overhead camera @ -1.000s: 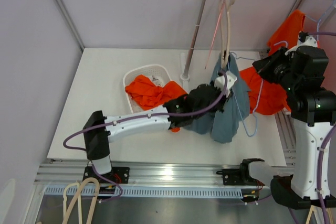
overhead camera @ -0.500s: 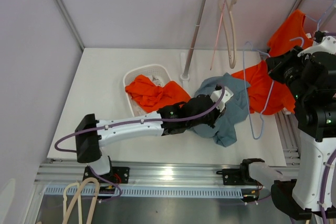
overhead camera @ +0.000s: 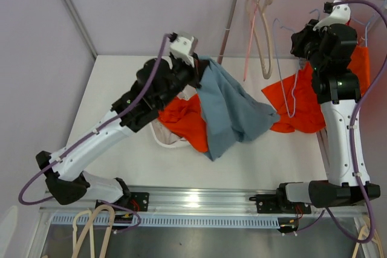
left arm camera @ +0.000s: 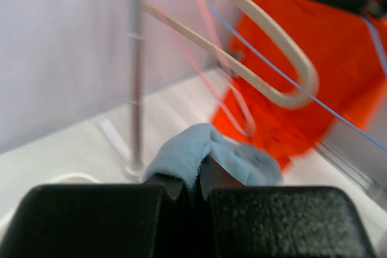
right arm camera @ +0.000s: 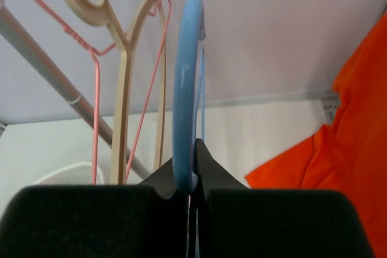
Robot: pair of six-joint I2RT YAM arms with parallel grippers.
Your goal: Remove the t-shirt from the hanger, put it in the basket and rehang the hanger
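One grey-blue t-shirt (overhead camera: 233,113) is off the blue hanger (right arm camera: 186,89) and dangles mid-frame from the left hand (left arm camera: 193,188), which is clamped on a fabric fold. Its lower part lies over orange clothes (overhead camera: 187,119) on the surface (overhead camera: 109,89). At upper right the right hand (right arm camera: 190,173) is clamped on the hanger, beside beige hangers (right arm camera: 124,70). Risks: the thin pinch slips, or the trailing hem drags the orange pile. No readable labels or writing.

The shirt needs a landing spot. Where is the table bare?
Bare table lies between the left wall and the basket, and along the near edge in front of the t-shirt in the left gripper. Crowded: the centre and the right, with orange clothes and the blue hanger.
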